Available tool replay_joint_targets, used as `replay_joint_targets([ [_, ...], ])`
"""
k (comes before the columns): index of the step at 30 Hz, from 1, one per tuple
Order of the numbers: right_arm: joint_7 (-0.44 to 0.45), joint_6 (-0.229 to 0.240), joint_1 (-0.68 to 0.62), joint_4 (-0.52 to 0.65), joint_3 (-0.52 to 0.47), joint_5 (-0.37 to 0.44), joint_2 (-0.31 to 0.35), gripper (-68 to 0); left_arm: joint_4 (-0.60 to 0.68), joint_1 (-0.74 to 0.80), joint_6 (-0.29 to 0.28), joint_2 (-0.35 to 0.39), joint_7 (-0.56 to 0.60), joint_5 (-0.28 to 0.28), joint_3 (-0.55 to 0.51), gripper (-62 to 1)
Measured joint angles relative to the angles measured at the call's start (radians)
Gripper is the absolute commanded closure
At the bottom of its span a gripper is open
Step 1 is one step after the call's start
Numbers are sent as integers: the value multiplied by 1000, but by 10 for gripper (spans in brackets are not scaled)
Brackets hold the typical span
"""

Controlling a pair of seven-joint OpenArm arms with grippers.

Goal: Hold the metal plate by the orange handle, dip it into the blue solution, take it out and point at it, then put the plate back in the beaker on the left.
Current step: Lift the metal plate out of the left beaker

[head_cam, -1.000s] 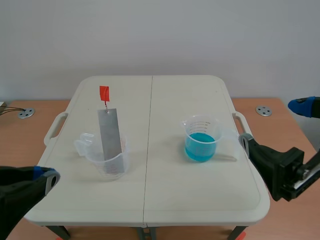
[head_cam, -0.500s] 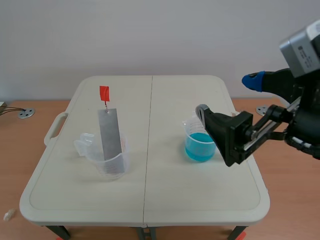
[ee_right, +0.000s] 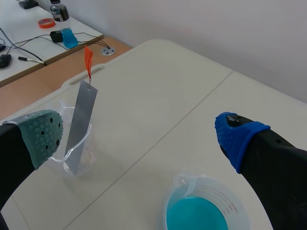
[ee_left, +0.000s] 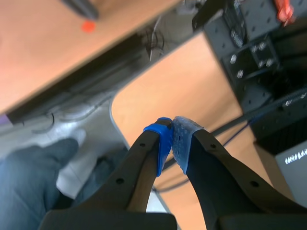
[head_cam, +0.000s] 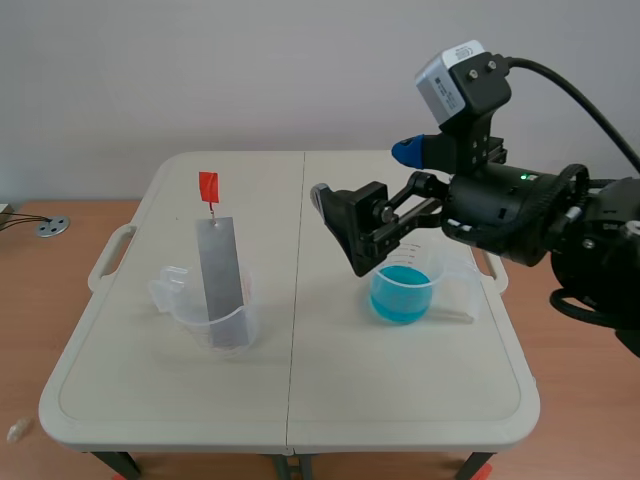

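Metal plate: standing in the left beaker, long axis near upright with a slight lean, orange handle pointing up at the top.
Right gripper: spread wide, holding nothing, hovering above the blue solution. The handle lies off to its left.
Left gripper: pads pinched together on nothing, out of the scene view.
Nearer arm: the right, I reckon.

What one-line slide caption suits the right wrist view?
Open right gripper over white table; ahead, orange-handled grey metal plate in clear beaker and beaker of blue solution.
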State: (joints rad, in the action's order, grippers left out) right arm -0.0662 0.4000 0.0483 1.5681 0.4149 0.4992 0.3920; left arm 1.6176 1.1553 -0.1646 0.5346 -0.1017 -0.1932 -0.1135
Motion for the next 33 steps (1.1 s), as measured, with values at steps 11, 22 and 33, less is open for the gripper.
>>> replay_joint_targets([
  [11,0,8,251,-309,187,29,-111,-663,-68,0,-1,-3,0,-27,0,-19],
  [22,5,7,460,-562,372,70,-237,-663,-90,11,0,-9,5,-27,0,-19],
  [33,4,8,581,-748,428,70,-374,-663,-90,11,-3,-9,8,-27,0,-19],
])
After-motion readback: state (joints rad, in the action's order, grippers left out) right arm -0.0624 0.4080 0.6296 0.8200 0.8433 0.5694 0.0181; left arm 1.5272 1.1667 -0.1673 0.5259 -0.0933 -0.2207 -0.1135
